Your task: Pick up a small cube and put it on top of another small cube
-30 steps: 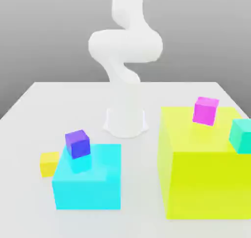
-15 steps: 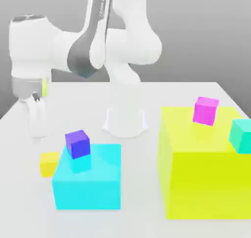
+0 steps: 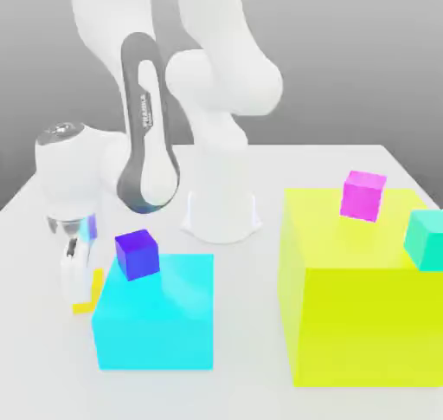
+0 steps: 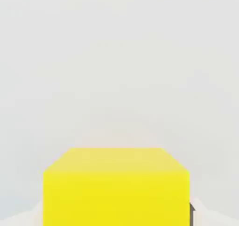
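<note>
White arm [image 3: 147, 141] lettered "FRANKA EMIKA"; tool [image 3: 76, 293] clamped on small yellow cube [image 4: 116, 188].

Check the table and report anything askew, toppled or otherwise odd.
Nothing stands out. The purple cube sits squarely on the cyan block, the magenta cube and teal cube on the yellow-green block; the hand is at the small yellow cube.

A purple cube [image 3: 137, 254] tops a cyan block [image 3: 156, 314]; magenta [image 3: 362, 195] and teal cubes [image 3: 425, 239] top a yellow-green block [image 3: 363, 306].
</note>
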{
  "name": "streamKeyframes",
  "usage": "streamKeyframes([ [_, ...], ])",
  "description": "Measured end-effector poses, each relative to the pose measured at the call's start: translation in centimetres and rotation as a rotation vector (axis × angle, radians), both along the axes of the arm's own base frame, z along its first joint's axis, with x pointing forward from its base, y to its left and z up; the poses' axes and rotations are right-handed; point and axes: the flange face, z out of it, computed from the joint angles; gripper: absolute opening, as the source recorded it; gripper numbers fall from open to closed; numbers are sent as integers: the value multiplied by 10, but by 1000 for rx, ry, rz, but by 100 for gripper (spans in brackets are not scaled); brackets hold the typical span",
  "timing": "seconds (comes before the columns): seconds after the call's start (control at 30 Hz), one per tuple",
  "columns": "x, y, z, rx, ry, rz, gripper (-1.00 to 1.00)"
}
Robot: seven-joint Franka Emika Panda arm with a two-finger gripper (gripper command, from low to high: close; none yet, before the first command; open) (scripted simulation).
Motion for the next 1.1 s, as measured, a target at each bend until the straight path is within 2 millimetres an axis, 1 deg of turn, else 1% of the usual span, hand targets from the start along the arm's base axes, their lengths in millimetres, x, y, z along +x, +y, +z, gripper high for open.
streamKeyframes([
  [0.07,1,-1,13,0,0,0,-100],
  [0.23,0,0,54,1,-1,-1,-100],
  [0.27,5,-5,64,-12,-12,11,-100],
  [0.3,14,-10,75,-25,-22,27,-100],
  [0.33,35,-2,85,-30,-28,83,-100],
  [0.43,101,35,119,-36,-41,246,-100],
  [0.53,157,87,158,-37,-50,395,-100],
  [0.6,187,130,186,-36,-56,497,-100],
  [0.67,210,179,214,-35,-60,598,-100],
  [0.73,223,228,239,-33,-63,692,-100],
  [0.8,229,277,263,-32,-65,782,-100],
  [0.87,227,326,286,-30,-66,873,-100],
  [0.93,218,376,308,-29,-65,964,-100],
  [0.97,210,401,316,-24,-58,1008,-100],
  [1.0,201,427,318,-15,-45,1050,-100],
  [1.03,191,452,315,-8,-31,1092,-100],
  [1.07,182,477,304,-2,-16,1133,-100],
  [1.1,176,490,289,1,-8,1155,-100],
])
